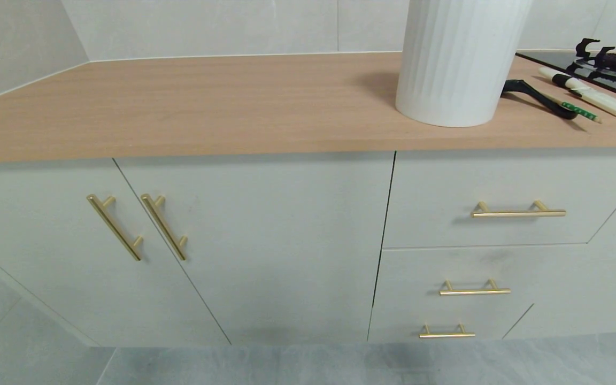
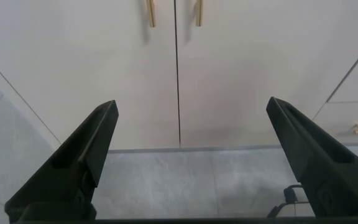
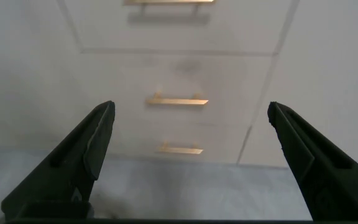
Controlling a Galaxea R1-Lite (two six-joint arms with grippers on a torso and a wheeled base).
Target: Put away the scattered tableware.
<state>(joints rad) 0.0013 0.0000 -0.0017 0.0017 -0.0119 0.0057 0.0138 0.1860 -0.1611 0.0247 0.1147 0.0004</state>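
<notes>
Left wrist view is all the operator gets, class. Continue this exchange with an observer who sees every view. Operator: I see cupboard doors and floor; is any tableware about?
Observer: A black utensil and a cream utensil lie on the countertop, at its right end.
Operator: Somewhere to put them?
Observer: A white ribbed container stands beside the black utensil.
Operator: My right gripper?
Observer: The right gripper is open, facing the drawer handles.

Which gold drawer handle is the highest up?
The handle on the top drawer, just under the wooden countertop. The middle handle and bottom handle sit lower down.
</notes>
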